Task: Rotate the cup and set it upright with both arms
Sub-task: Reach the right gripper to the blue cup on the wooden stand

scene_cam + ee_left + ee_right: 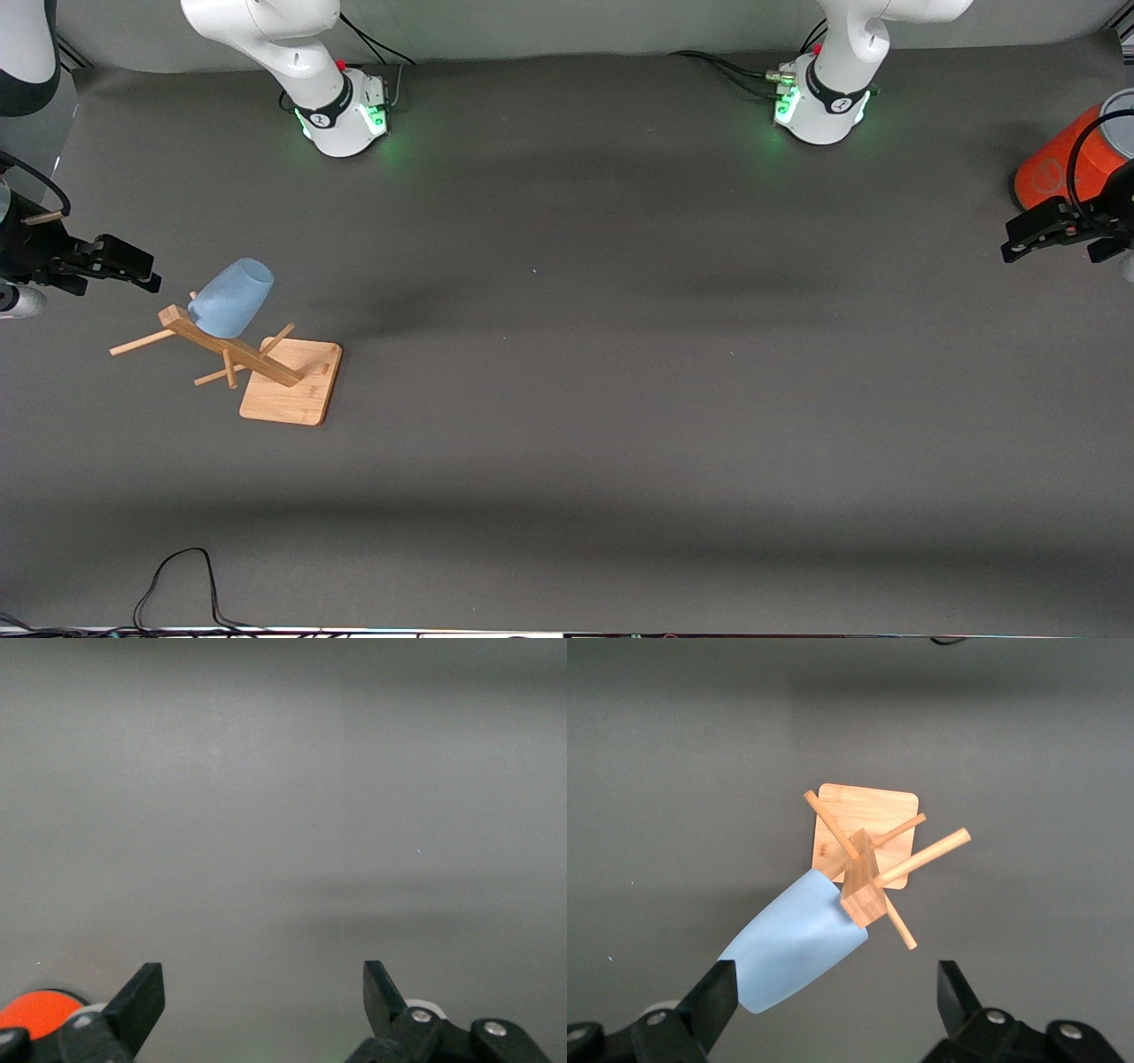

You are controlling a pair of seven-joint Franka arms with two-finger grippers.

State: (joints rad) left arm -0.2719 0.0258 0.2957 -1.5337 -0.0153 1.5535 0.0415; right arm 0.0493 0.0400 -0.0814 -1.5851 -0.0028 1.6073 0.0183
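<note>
The pale-blue cup (232, 298) hangs mouth-down and tilted on a peg of a wooden rack (232, 346) at the right arm's end of the table. My right gripper (142, 266) is open and empty, beside the cup's closed end and a little apart from it. In the right wrist view the cup (796, 943) reaches toward one finger (713, 997) of that gripper (833, 992), above the rack (864, 881). My left gripper (1019, 241) is open and empty at the left arm's end of the table. The left wrist view shows it (264, 992) over bare grey mat.
The rack stands on a square wooden base (297, 390). A large orange cylinder (1059, 164) stands beside the left gripper, and it also shows in the left wrist view (35, 1010). A black cable (177, 576) loops at the table edge nearest the front camera.
</note>
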